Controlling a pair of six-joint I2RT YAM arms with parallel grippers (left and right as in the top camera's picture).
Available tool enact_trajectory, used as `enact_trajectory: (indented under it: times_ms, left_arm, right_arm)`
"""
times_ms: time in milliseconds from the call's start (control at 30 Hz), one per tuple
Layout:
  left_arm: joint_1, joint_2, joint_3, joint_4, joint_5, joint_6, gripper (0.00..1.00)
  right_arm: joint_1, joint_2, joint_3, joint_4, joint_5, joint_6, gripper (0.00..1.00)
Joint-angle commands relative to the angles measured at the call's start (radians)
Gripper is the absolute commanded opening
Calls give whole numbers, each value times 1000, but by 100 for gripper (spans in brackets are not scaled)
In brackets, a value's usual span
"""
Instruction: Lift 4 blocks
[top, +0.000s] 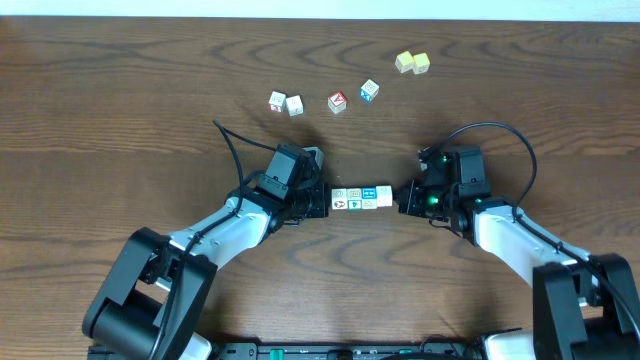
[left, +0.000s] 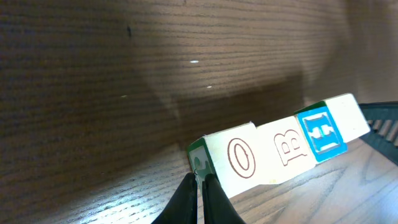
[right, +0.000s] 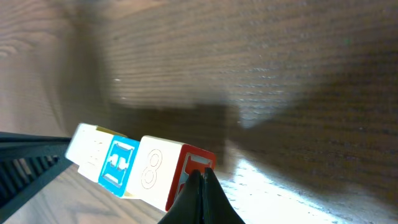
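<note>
Four small blocks (top: 362, 197) form a tight row at mid-table, end to end between my two grippers. My left gripper (top: 326, 198) is shut, its closed tips pressed against the green end face of the row (left: 198, 160). In the left wrist view the blocks (left: 280, 149) show an O, a B and a blue face. My right gripper (top: 401, 197) is also shut and pushes on the red end face (right: 198, 167). The right wrist view shows the row (right: 143, 168) with an 8 and a blue face. Whether the row is clear of the table I cannot tell.
Farther back lie loose cubes: two white ones (top: 277, 101) (top: 294, 105), a red-faced one (top: 337, 102), a blue one (top: 369, 91) and a yellow pair (top: 411, 63). Black cables loop behind both wrists.
</note>
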Motion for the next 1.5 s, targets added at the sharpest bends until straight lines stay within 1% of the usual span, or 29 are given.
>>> enact_trajectory:
  times_ms: [0, 533, 833, 967, 1467]
  left_arm:
    - [-11, -40, -6, 14, 68, 17, 7]
    - [-11, -86, -6, -23, 68, 17, 7]
    - [-11, -86, -6, -24, 68, 16, 7]
    - [-11, -86, -6, -23, 93, 13, 7]
    - [-11, -107, -6, -24, 113, 13, 7]
  right_arm:
    - [8, -34, 10, -6, -94, -10, 1]
    - [8, -34, 12, -10, -103, -2, 1]
    - [10, -34, 33, -10, -155, -3, 1]
    - [23, -34, 34, -9, -155, -3, 1]
    - [48, -35, 51, -10, -155, -3, 1]
